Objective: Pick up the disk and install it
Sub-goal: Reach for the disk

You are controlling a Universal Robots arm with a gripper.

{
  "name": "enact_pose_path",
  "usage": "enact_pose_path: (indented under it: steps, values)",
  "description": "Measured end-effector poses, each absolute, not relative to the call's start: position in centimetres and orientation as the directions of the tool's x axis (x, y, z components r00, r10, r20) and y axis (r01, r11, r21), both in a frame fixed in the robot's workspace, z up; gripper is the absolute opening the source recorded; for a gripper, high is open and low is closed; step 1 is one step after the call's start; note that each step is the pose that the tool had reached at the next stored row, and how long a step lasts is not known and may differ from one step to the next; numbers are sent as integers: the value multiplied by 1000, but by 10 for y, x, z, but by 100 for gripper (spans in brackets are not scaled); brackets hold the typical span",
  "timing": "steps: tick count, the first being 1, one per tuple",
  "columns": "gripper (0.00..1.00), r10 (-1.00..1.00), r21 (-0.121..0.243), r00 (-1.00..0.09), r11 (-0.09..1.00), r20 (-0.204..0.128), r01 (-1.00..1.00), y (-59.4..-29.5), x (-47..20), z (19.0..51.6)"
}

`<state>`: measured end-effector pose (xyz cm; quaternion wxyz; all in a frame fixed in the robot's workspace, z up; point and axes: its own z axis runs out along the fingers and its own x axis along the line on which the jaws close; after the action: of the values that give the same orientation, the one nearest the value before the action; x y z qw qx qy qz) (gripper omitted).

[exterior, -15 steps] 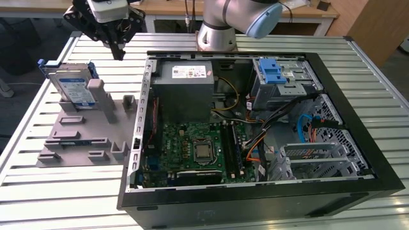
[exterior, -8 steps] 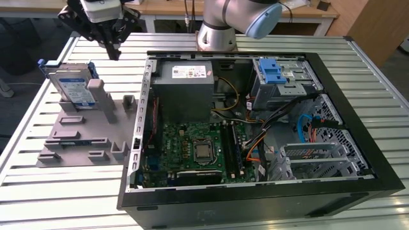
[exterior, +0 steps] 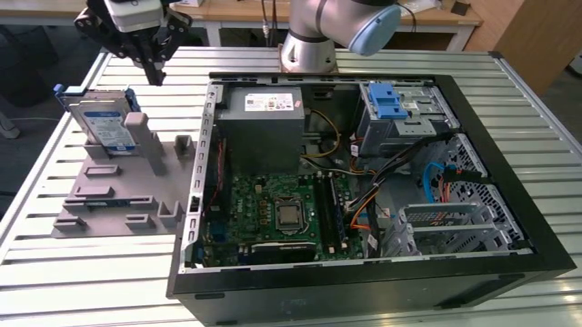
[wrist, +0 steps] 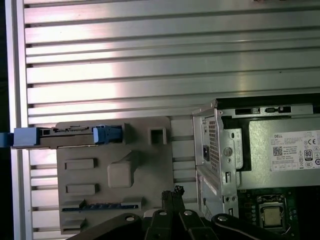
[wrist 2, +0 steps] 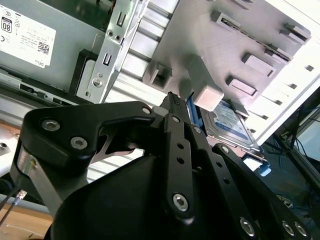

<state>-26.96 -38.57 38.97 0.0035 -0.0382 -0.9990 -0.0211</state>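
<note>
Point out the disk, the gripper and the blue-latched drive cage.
disk (exterior: 102, 122), exterior view, on its label.
gripper (exterior: 155, 76), exterior view, between its fingertips.
drive cage (exterior: 427, 109), exterior view, on its silver metal.

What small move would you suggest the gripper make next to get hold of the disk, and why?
Probably a short shift toward the exterior view's left, to centre over the disk. The gripper hangs shut and empty above the grey holder, apart from the disk standing on edge in it.

An open computer case (exterior: 364, 294) lies beside a grey fixture plate (exterior: 100, 204) on the slatted table (exterior: 82, 276).
</note>
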Motion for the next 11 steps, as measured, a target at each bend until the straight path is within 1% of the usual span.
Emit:
enact_pose_path:
  steps: [11]
  values:
    - [11, 76, 42, -997, 996, 11, 77, -385, -280, 389]
